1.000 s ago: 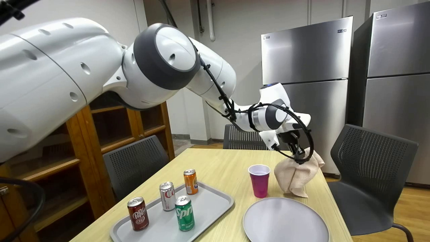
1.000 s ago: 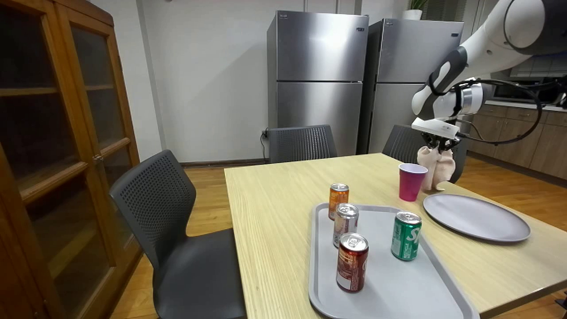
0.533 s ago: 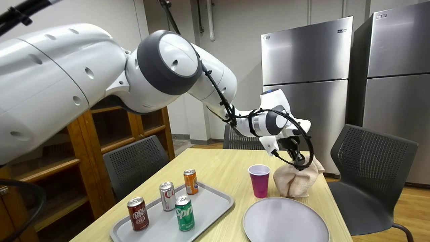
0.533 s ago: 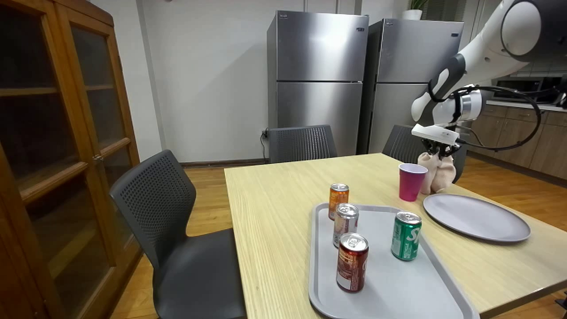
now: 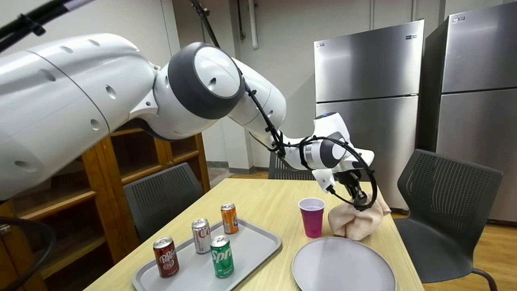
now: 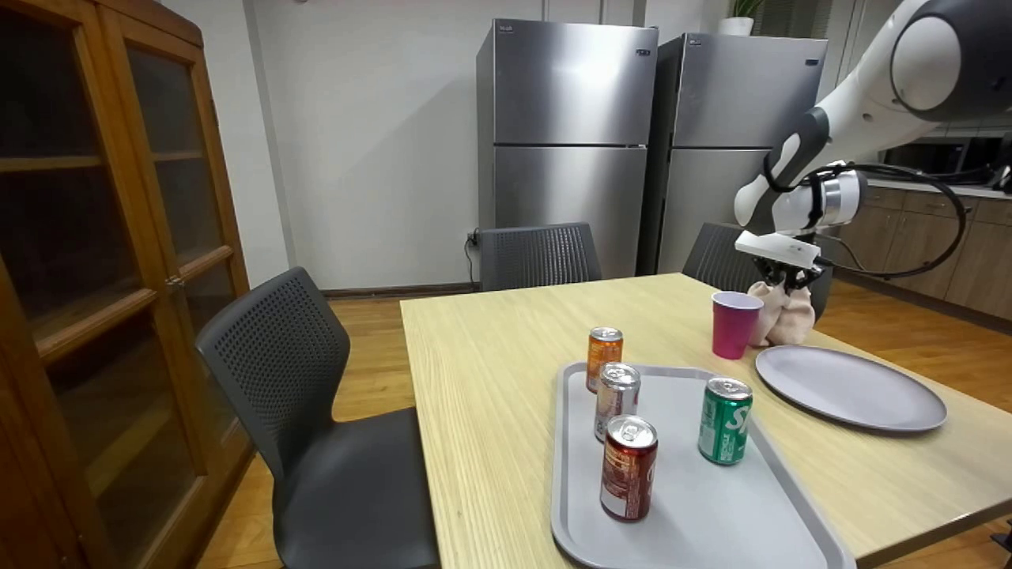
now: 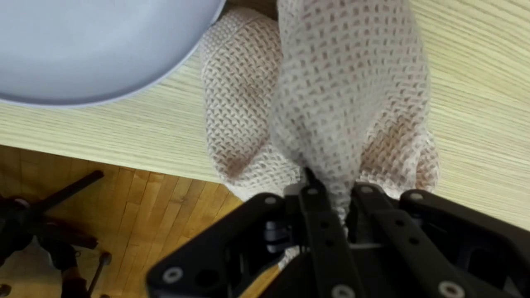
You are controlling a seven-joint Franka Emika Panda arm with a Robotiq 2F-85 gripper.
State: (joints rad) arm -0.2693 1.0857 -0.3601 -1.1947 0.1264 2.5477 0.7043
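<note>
Lowered since earlier frame: your hand (image 7: 331, 188), narrowed, pinching pale pink cloth (image 5: 357, 224). Cloth bunched, lower folds on desk (image 5: 262, 196), just beside purple cup (image 5: 312, 222) and grey plate (image 5: 343, 264). Your grey tray (image 5: 252, 246): 4 upright cans (image 5: 222, 258), well apart from cloth.

Place: shared kitchen or break room, seemingly
Fridges (image 6: 569, 95): two, steel, beyond the table (image 6: 490, 348)
Counter (image 6: 980, 190): above wooden cabinets (image 6: 984, 253), well past the table
Chairs (image 6: 273, 363): dark, office-like, around the table
Cupboard (image 6: 152, 280): wooden, glass-doored, near the table
</note>
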